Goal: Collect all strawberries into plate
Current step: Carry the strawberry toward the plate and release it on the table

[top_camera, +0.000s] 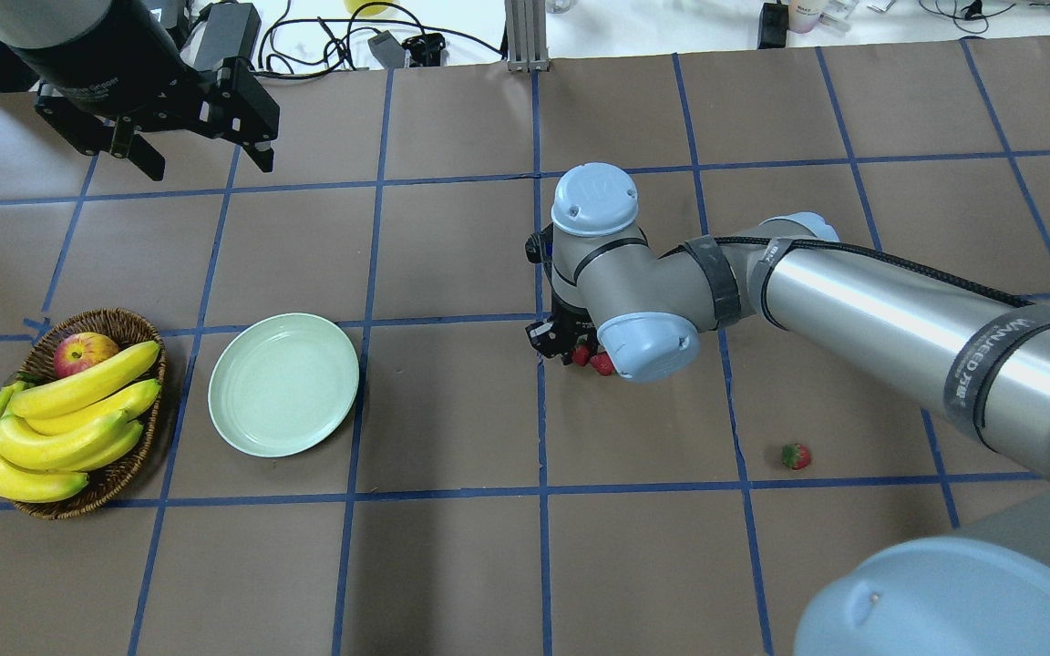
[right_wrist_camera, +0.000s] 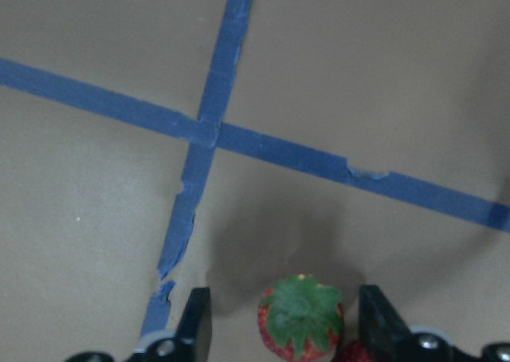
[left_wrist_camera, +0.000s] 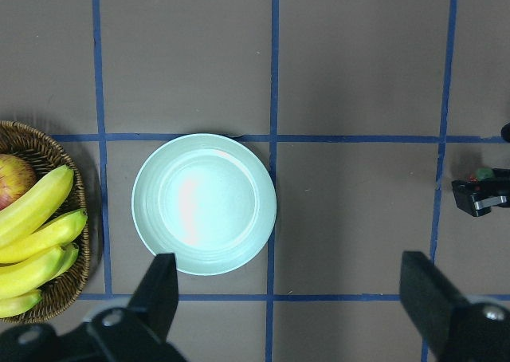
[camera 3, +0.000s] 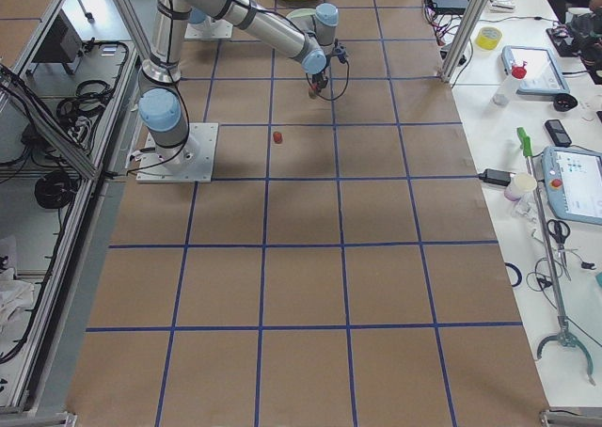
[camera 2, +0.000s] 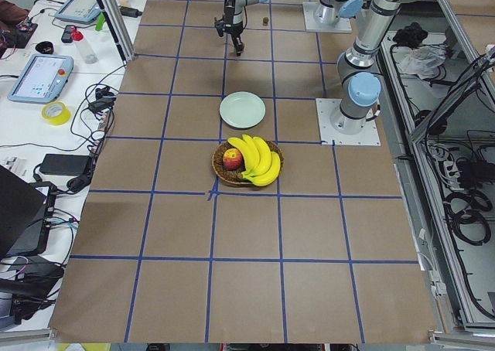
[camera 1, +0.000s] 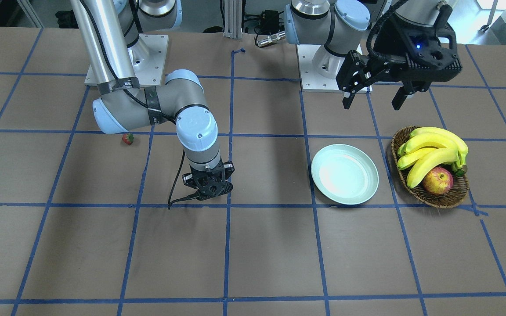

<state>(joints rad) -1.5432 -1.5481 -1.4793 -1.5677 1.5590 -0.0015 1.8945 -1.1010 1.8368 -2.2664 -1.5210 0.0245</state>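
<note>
Red strawberry [right_wrist_camera: 301,330] with green cap, mint-green plate [top_camera: 283,384], brown table [top_camera: 452,565] gridded with blue tape [right_wrist_camera: 205,131]

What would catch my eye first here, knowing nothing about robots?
Probably the bright yellow bananas, heaped with an apple in a wicker basket beside an empty mint-green plate. Then the right claw, low over the table, open around a strawberry, while another strawberry lies alone farther off. The left claw hangs open, high above the table.
</note>
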